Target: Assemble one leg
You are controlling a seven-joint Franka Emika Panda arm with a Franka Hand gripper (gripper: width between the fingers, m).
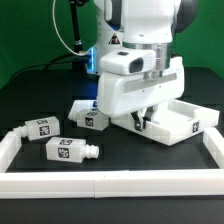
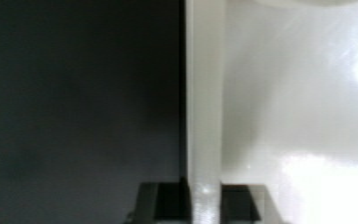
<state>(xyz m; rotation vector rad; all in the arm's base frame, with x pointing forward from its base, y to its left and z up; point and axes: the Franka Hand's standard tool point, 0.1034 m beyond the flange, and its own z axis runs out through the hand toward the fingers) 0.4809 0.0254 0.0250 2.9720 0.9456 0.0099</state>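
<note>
Three legs lie on the black table at the exterior view's left: one (image 1: 42, 128) far left, one (image 1: 68, 150) nearer the front with its peg toward the exterior view's right, and one (image 1: 92, 118) beside the gripper body. None is held. My gripper (image 1: 140, 121) is down on the near-left rim of the large white tray-like piece (image 1: 188, 120). In the wrist view the gripper (image 2: 204, 205) has its dark fingers (image 2: 165, 205) on either side of the tray's upright white rim (image 2: 202, 110), pressed against it.
A low white wall (image 1: 110, 183) borders the table at the front and both sides. Another white piece (image 1: 80, 104) lies behind the legs, partly hidden by the gripper body. A black cable (image 1: 68, 30) hangs at the back left.
</note>
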